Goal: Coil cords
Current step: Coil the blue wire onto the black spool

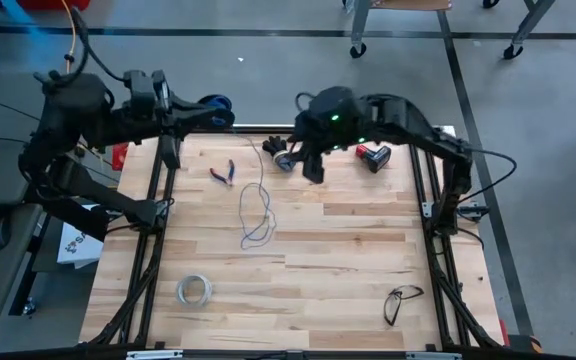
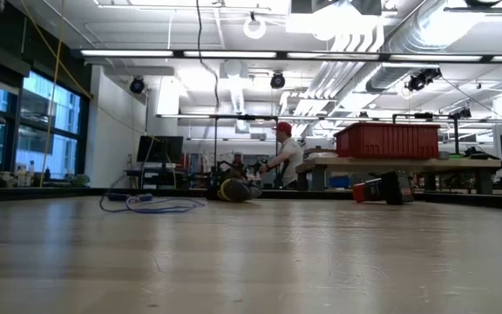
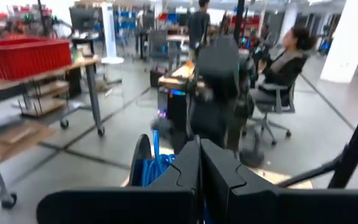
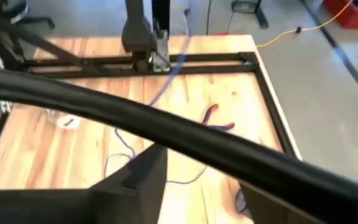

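- Wire [image 1: 256,215] lies loose mid-surface, trailing toward spool [image 1: 214,105] at the far-left edge.
- Left hand [image 1: 230,117] is closed on the spool, holding it up; pulling could tangle the wire.
- Right hand [image 1: 311,168]: partly open and empty.

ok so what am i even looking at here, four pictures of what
One moment from four cameras. The overhead picture shows two dark robot arms over a wooden table. The low picture looks level across the tabletop into a workshop with people. The other two come from cameras on each arm's wrist. The left hand is shut at the far edge, holding a blue spool. The right hand hangs near the far edge, holding nothing that shows. On the table lie a thin loose wire, small red-handled pliers, a whitish ring, glasses and a red-and-black tool.
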`<state>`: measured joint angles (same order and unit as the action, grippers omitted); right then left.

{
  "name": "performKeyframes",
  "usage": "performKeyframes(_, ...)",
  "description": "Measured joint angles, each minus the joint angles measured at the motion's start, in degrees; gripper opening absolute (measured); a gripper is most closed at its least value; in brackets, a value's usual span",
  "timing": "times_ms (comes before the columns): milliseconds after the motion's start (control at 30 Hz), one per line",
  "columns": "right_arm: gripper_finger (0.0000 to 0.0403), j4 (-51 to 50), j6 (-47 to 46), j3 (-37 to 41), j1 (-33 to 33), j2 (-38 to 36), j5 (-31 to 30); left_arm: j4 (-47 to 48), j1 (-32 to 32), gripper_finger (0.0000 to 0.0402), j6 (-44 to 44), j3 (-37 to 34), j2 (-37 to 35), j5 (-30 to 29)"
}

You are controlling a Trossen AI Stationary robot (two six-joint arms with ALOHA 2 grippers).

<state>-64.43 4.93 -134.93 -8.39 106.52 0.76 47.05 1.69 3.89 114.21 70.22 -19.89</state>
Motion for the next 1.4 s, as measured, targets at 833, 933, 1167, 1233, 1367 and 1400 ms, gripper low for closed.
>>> performKeyframes(833, 0.0199, 19.4, -12.2, 0.0, -1.7, 5.3, 6.8, -10.8, -3.6, 0.0001, -6.2, 0.0, 2.1, 4.1)
performKeyframes(933, 0.0199, 19.3, -12.0, 0.0, -1.7, 5.4, 4.2, -11.6, -3.6, 0.0001, -6.1, 0.0, 2.4, 4.2)
performKeyframes(1167, 0.0171, 19.6, -11.3, 0.0, -1.7, 5.5, 4.0, -12.7, -3.6, 0.0001, -5.6, 0.0, 2.5, 4.2)
performKeyframes(1233, 0.0146, 19.4, -11.0, 0.0, -1.7, 5.5, 4.0, -12.7, -3.6, 0.0001, -5.5, 0.0, 2.5, 4.2)
performKeyframes(1367, 0.0099, 19.8, -10.9, 0.0, -1.7, 5.5, 4.0, -12.7, -3.6, 0.0001, -4.6, 0.0, 2.5, 4.3)
performKeyframes(1400, 0.0087, 19.7, -10.9, 0.0, -1.7, 5.5, 4.0, -12.6, -3.6, 0.0001, -4.5, 0.0, 2.5, 4.2)
